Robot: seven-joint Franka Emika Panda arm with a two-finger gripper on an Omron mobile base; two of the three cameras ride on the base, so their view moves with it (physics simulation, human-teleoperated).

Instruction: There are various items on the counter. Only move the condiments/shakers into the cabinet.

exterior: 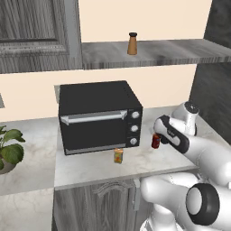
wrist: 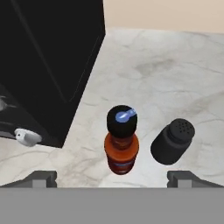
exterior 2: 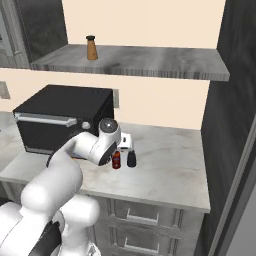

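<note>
One blue mark on red sauce bottle (wrist: 122, 148) cap, no legible writing.

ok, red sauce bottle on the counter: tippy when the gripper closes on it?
Probably: the red sauce bottle looks tall and slim, so an off-centre push could topple it. The black shaker stands close beside it, so a tip might knock that. It looks rigid; the smooth round body may slip.

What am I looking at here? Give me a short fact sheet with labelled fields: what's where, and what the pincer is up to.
On shelf: tan shaker, upright
On counter: red sauce bottle, black shaker, small orange carton, toaster oven
Bottle and black shaker: side by side, apart
Carton: in front of the oven
Pincer: open, above the red bottle, holding nothing
Left to shelve: red bottle, black shaker
</note>
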